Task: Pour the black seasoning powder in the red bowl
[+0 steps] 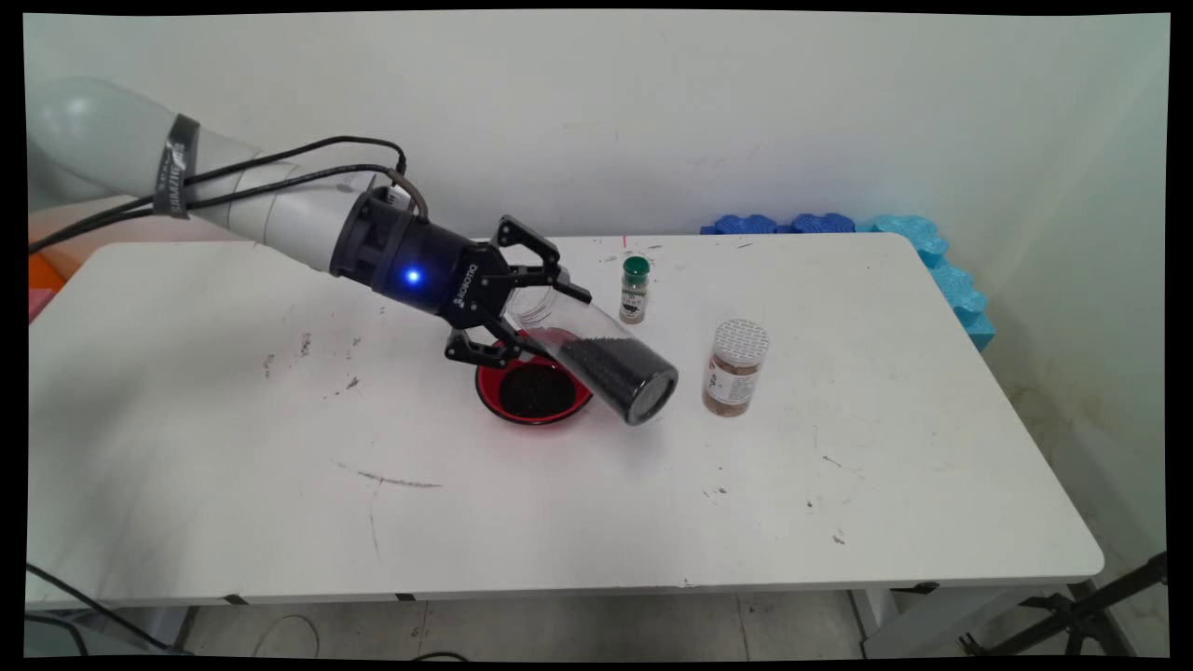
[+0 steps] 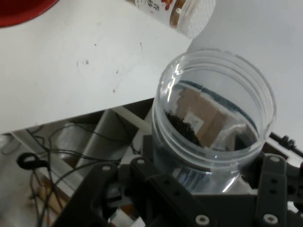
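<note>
Now the gripper [image 1: 531, 312] has its jaws clamped on a clear jar [image 1: 596, 359] — tilted hard, its base end low at about four o'clock from the hand, dark grains [image 1: 610, 368] piled in that low end. Just under the jar, at its seven o'clock, sits a red bowl [image 1: 533, 391] with dark grains in it, on the white table [image 1: 233, 447]. At the jar's three o'clock stands a spice jar [image 1: 736, 368] with a white lid — near, not touching — and at one o'clock a small green-capped bottle [image 1: 635, 290].
</note>
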Motion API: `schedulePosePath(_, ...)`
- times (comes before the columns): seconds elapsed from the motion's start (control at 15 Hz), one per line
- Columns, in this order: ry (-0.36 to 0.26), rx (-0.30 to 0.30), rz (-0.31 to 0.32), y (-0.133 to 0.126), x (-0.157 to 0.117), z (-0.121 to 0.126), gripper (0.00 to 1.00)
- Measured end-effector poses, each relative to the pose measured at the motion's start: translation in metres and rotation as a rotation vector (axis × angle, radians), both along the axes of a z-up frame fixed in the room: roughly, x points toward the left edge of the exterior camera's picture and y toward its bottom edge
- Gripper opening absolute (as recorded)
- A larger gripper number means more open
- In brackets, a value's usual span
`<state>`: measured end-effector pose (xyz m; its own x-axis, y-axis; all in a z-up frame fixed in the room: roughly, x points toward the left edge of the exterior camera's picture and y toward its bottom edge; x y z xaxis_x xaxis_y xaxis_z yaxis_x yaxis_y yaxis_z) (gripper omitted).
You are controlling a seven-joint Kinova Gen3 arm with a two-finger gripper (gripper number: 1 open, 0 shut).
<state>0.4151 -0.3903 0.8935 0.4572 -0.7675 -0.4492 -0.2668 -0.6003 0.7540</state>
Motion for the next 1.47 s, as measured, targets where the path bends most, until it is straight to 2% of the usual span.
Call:
schedulePosePath(0.2,0.039,0.067,0.041,-0.002,0.001,-0.002,0.0)
schedulePosePath(0.73,0.12,0.19,0.128,-0.004,0.005,-0.007,0.0)
schedulePosePath(1.47,0.223,0.33,0.237,-0.002,0.009,-0.016,0.0)
